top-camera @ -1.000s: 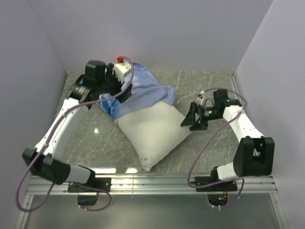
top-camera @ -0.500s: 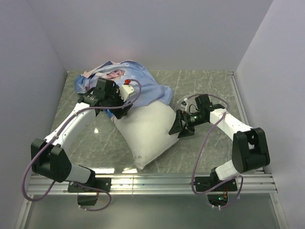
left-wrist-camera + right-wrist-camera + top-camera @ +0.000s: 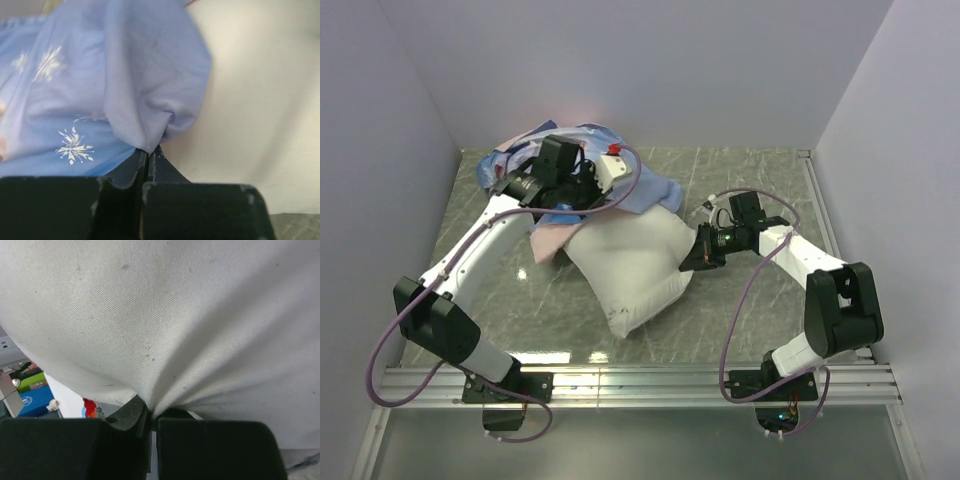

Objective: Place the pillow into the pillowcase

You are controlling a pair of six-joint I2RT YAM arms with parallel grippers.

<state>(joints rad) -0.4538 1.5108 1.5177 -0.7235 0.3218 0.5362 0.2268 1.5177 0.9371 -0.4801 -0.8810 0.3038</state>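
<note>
From above you get the whole layout. The pillow (image 3: 630, 265) lies plump and slanted on the grey marbled table (image 3: 760, 310). Its far edge is overlapped by the pillowcase (image 3: 645, 192), which is heaped at the back left, blue side up, with a pink flap showing by the pillow's left edge. That view hides the grips from you. The left gripper (image 3: 150, 152) is buried under its own wrist and the cloth. Only the left wrist camera shows its fingers pressed together on a pinched fold of thin blue fabric with white snowflakes, with the pillow's pale flank just beside it on the right. From above, your right gripper (image 3: 150, 412) looks like a dark wedge touching the pillow's right edge. Its wrist camera shows the fingers closed on a tuck of the white cover, with creases fanning out from the pinch and a coarse, faintly speckled weave. You cannot tell from above whether any of the pillow is inside the case, since the left arm (image 3: 480, 250) and bunched cloth cover that corner. At the lower left of the right wrist view, under the pillow's edge, sit small red and blue shapes (image 3: 90, 407), possibly clutter beyond the table, too blurred to name.
</note>
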